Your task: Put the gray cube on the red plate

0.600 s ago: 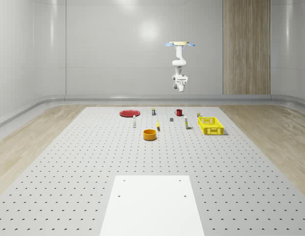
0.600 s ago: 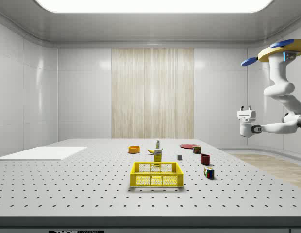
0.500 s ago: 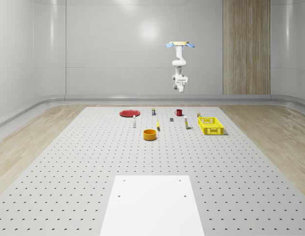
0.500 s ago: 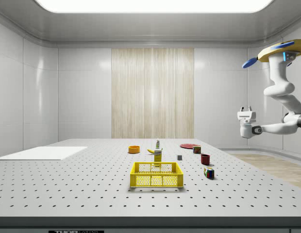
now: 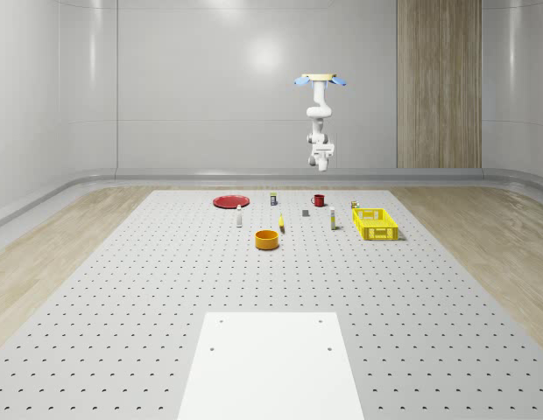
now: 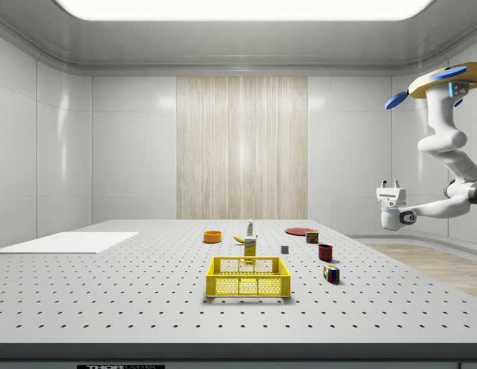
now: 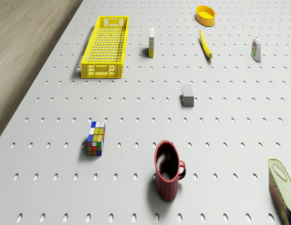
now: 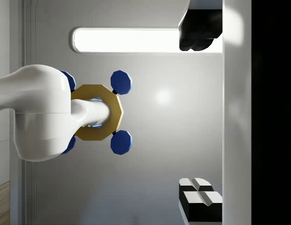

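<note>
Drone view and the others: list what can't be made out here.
- Tin can, drone view: cut off by the picture's edge.
- Red plate, whole-scene view: too far to see its surface; in the side view the tin can partly covers it.
- Gray cube, whole-scene view: too small for detail.
- Rubik's cube, whole-scene view: just visible behind the yellow crate, too small for detail.

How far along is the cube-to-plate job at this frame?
Nothing done yet: the gray cube sits on the table, apart from the red plate. In hand: nothing; the drone hovers high beyond the table's far edge, gripper pointing upward, fingers apart. Left: approach, grasp, carry and place on the plate.
</note>
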Robot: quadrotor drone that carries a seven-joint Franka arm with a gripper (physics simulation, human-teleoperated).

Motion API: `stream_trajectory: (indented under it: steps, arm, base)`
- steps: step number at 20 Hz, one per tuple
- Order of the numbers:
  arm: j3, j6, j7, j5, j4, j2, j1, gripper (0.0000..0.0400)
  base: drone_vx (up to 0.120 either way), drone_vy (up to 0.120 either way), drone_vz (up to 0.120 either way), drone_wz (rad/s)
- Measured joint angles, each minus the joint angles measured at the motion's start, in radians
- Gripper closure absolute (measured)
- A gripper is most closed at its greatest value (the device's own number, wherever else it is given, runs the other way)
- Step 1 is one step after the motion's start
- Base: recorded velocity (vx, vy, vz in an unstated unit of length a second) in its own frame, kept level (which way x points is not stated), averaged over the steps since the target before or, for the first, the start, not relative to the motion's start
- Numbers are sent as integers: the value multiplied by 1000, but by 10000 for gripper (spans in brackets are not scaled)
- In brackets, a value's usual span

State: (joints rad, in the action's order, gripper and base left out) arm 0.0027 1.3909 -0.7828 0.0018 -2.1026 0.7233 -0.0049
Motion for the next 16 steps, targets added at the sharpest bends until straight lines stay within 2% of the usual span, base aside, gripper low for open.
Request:
stream_trajectory:
  steps: [6,16]
  arm:
    - [1,-25,0,0,47,-18,-1,0]
    - [2,-28,1,1,60,-20,-3,0]
  base:
    - [0,0,0,0]
    - [0,0,0,0]
